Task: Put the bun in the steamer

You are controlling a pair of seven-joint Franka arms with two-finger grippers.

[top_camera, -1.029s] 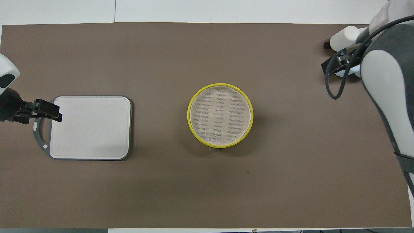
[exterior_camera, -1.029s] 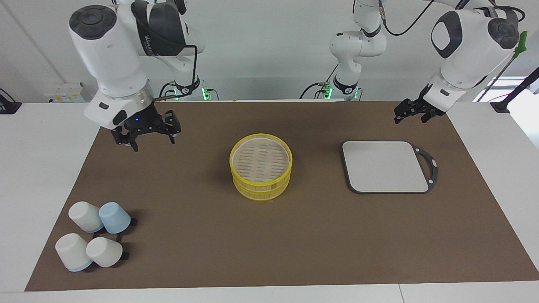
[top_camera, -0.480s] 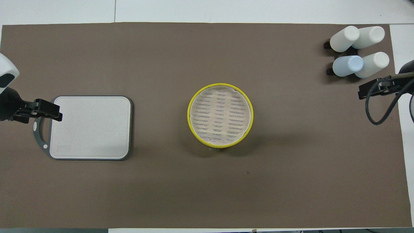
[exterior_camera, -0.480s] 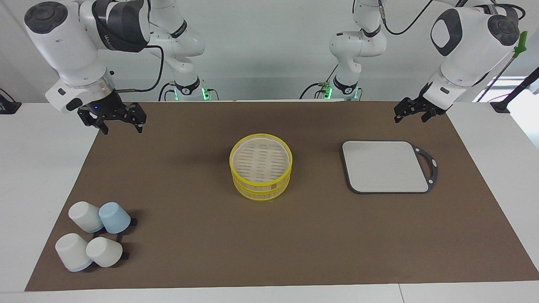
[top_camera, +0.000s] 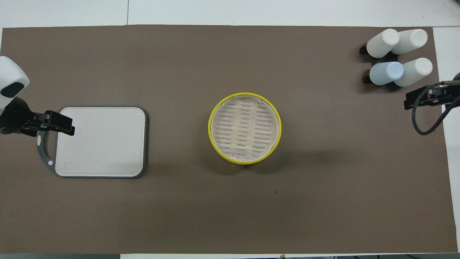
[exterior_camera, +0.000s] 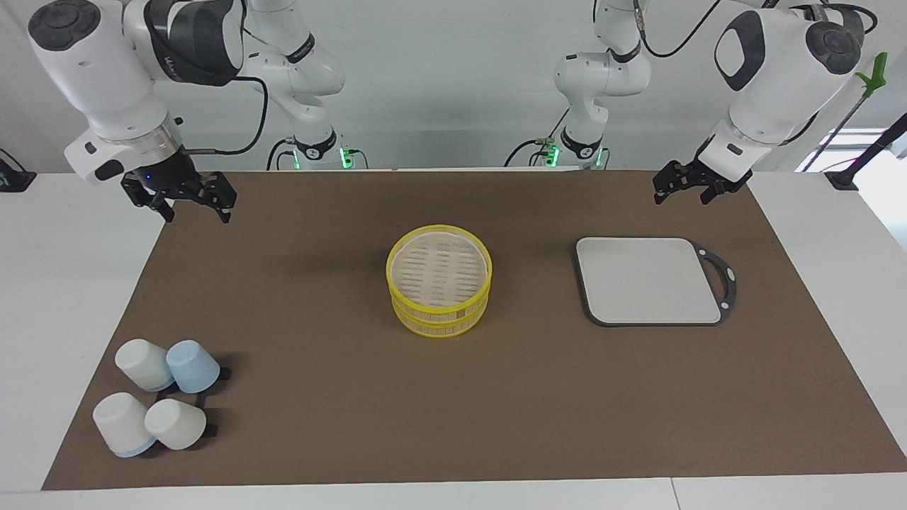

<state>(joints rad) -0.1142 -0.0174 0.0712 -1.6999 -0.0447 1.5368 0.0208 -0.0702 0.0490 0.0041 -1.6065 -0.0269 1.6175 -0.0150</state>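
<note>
The steamer (exterior_camera: 439, 319) (top_camera: 210, 129) stands at the middle of the brown mat, round with yellow rims, and its slatted lid is on. The bun is out of view. My left gripper (exterior_camera: 680, 197) (top_camera: 66, 126) hangs open over the mat by the grey tray's handle, holding nothing. My right gripper (exterior_camera: 197, 205) (top_camera: 413, 102) hangs open over the mat's edge at the right arm's end, also empty. Both are well away from the steamer.
A grey rectangular tray (exterior_camera: 648, 280) (top_camera: 100, 142) lies bare toward the left arm's end. Several upturned cups (exterior_camera: 145, 363) (top_camera: 382, 43), white and one pale blue, cluster at the right arm's end, farther from the robots than the steamer.
My right arm has swung away from the middle toward its end of the table, uncovering the cups in the overhead view. My left gripper has shifted slightly toward the tray.
</note>
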